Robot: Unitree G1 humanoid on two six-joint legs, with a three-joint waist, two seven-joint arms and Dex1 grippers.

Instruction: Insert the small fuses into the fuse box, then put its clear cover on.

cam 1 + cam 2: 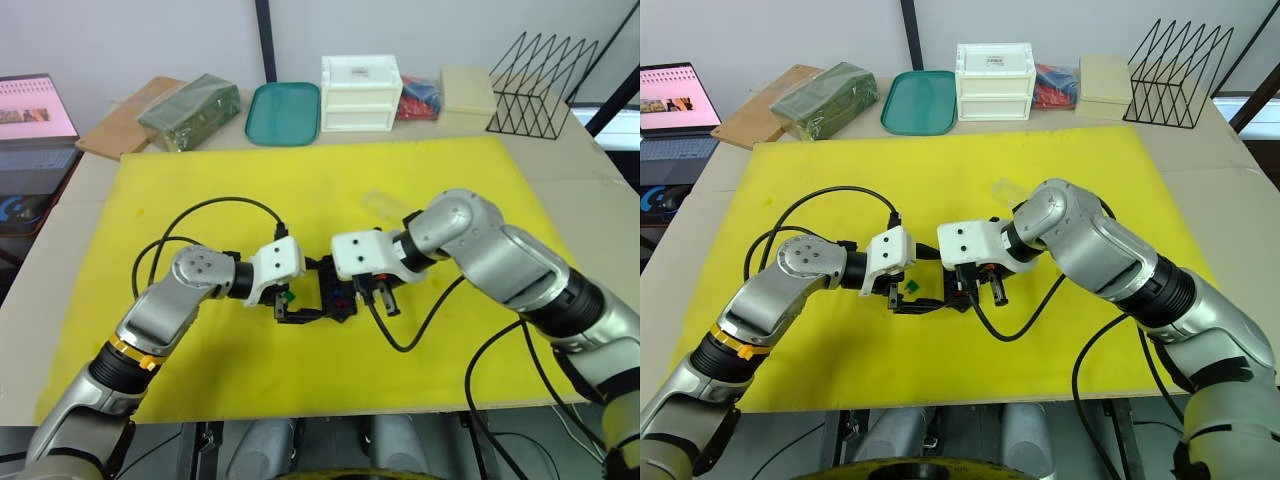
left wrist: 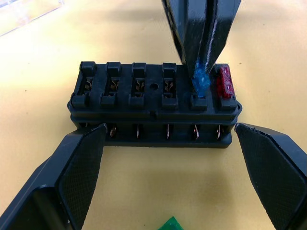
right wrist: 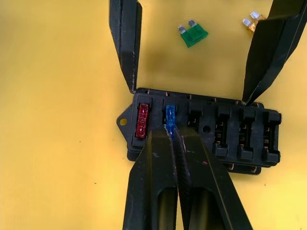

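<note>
Yellow mat over a beige desk [image 1: 590, 200]. Mid-mat, small black slotted fuse box [image 2: 153, 103], red fuse [image 2: 225, 82] seated in its end slot. Right hand [image 3: 170, 128] pinching blue fuse [image 2: 201, 84] into the neighbouring slot. Left hand [image 2: 168, 158] spread astride the box, likely steadying. Green fuse [image 3: 193, 33] loose just beside the box.

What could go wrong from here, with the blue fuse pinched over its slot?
The right gripper pinches the blue fuse, which may tilt and jam rather than seat beside the red fuse. The left gripper stands open around the fuse box, so the box could slide.
</note>
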